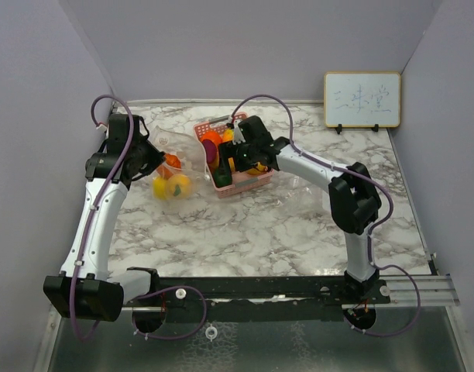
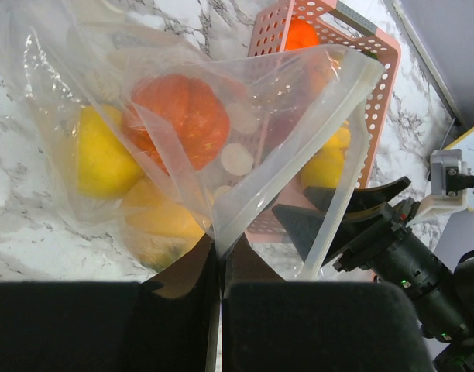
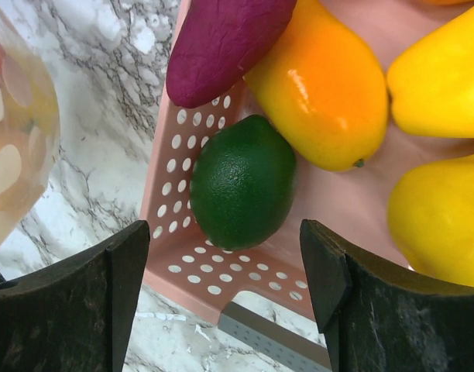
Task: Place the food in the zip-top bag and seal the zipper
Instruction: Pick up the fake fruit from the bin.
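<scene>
- Black fingers [image 2: 183, 279] of the left gripper [image 2: 221, 252] are seen pressed together on a fold of the clear zip-top bag [image 2: 299, 132]; the film is pinched between them.
- The bag's thick rim is spread into an open triangle just beside the pink basket [image 2: 376, 85].
- Three pieces of food are noted inside the bag: an orange pumpkin [image 2: 179, 116], a yellow fruit [image 2: 101, 159] to its left, and a yellow-orange piece [image 2: 156, 225] below them.
- The bag's lower part is rested on the marble table [image 2: 12, 232].
- The right gripper [image 3: 221, 310] is held over the near corner of the basket with its jaws spread wide and nothing held.
- A green lime [image 3: 241, 182] is seen between the spread fingers, lying against the perforated basket wall. No contact with it is observed.
- Further food is recorded in the basket: a purple vegetable [image 3: 221, 39] just clear of the lime's upper side, an orange-yellow mango [image 3: 322, 85] beside it, and two yellow peppers [image 3: 438, 77] at the right.
- In the top view, bag and basket are placed side by side at the table's far middle, with a whiteboard [image 1: 362, 99] standing at the far right.
</scene>
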Controlling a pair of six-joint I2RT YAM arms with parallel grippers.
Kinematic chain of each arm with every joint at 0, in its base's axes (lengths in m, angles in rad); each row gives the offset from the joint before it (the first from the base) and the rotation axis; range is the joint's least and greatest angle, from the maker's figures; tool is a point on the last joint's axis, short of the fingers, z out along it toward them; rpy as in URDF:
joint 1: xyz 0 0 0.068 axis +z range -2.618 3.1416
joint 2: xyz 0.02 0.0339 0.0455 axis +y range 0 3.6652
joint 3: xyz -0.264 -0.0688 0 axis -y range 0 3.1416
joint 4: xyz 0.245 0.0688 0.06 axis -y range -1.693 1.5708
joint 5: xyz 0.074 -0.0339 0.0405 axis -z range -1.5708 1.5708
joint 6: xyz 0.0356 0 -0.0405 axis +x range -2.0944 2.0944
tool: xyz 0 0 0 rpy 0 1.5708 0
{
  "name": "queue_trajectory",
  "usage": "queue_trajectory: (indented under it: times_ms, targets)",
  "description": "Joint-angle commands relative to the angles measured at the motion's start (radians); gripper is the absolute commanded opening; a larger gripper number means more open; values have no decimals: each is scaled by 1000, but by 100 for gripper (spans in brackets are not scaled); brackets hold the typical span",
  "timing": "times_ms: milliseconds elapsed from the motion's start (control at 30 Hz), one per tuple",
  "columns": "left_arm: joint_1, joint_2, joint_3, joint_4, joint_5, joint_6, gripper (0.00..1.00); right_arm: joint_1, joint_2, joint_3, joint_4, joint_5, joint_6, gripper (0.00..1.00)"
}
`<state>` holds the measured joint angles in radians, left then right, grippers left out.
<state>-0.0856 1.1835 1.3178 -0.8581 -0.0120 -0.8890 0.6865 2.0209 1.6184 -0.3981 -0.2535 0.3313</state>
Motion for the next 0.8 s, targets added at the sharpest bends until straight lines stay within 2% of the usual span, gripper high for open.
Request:
queue_trajectory:
  times_ms: [0,67,433,467,567,700,767]
  targets:
    - [9,-15,-11,26,21,13,0,13,65,11,14,-32,54,76]
    - [11,-20,-18,30,26,14,0,14,91,26,3,-12,56,73]
    - [15,-38,-36,39,49,15,0,24,196,70,27,29,57,72]
    - [15,-39,-39,41,52,14,0,23,198,70,33,36,53,69]
    - [16,-41,-48,43,57,12,0,22,187,72,34,55,41,45]
    - [17,-44,-56,47,60,12,0,23,121,62,29,80,18,34]
    - [17,-45,-60,50,61,12,0,22,73,65,15,93,2,33]
